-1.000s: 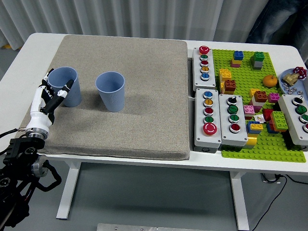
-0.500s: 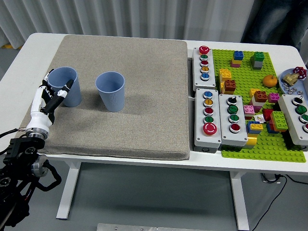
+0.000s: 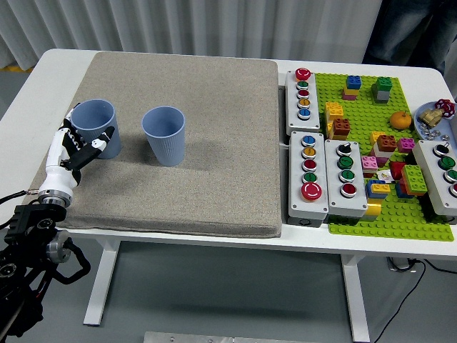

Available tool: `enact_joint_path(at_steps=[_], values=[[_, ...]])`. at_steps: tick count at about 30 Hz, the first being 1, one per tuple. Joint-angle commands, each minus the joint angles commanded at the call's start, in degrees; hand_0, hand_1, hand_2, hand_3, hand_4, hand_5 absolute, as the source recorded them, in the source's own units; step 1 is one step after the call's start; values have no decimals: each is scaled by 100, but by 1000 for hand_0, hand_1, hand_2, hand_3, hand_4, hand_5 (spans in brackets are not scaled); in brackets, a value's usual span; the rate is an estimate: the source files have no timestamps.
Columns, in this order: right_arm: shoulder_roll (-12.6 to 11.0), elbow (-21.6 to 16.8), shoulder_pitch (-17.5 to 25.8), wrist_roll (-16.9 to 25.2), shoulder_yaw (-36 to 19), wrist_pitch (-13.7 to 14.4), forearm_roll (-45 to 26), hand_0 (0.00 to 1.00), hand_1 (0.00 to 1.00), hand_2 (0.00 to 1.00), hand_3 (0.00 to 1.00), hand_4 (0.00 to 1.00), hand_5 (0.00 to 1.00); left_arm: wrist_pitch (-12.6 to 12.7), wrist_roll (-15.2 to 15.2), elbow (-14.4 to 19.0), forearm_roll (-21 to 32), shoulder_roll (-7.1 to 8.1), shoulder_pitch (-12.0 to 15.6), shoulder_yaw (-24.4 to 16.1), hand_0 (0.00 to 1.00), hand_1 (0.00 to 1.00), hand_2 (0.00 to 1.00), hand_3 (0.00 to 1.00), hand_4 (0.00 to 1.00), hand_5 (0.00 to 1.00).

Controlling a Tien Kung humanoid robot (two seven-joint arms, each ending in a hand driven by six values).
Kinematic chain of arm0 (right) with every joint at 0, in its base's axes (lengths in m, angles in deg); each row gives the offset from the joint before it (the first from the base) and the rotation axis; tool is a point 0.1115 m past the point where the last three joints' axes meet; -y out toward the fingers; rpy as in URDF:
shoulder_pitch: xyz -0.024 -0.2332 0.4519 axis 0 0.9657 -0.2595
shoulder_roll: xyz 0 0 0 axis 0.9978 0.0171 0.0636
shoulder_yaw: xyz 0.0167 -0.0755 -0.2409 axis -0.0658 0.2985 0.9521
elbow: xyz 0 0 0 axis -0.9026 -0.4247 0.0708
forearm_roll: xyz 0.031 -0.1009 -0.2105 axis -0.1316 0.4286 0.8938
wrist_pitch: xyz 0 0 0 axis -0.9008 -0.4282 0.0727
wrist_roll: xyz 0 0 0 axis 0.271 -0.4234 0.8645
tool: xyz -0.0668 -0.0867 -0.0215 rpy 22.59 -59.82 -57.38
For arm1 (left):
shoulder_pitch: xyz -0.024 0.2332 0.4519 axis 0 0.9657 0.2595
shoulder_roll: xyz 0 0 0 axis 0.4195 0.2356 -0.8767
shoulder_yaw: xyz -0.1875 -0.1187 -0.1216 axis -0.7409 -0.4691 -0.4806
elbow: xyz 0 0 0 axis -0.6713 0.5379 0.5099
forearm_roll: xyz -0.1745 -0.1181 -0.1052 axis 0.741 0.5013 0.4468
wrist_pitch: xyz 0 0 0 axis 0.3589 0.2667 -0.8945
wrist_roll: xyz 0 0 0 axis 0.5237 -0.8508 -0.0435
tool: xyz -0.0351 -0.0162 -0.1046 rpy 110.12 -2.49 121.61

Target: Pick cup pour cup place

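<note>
Two blue paper cups stand upright on the grey mat (image 3: pixel 186 193). The left cup (image 3: pixel 96 127) is at the mat's left edge, and the right cup (image 3: pixel 165 134) is a short way to its right, apart from it. My left hand (image 3: pixel 80 141) reaches in from the lower left and wraps the left cup's lower left side. Its thumb (image 3: pixel 101 141) lies across the cup's front at about mid-height, and the other fingers (image 3: pixel 70 116) curl behind the cup. The cup rests on the mat. What either cup holds is not visible. My right arm is out of view.
Right of the mat stand grey button boxes (image 3: pixel 308 168) and a green baseplate (image 3: pixel 400 214) with several bricks and a small orange (image 3: pixel 402 119). A small dish (image 3: pixel 432 118) of bits sits at the far right edge. A person's dark clothing shows at the top right.
My left thumb has slid lower on the left cup's front, from near its rim to about mid-height. Both cups stand where they were.
</note>
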Motion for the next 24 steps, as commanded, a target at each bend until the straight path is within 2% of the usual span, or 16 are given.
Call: enact_joint_path(at_steps=[24], values=[[-11, 0, 2, 4, 16, -6, -2, 743, 704, 727, 645, 225, 404, 10, -56, -227, -24, -16, -129, 19, 943, 945, 998, 998, 819, 141]])
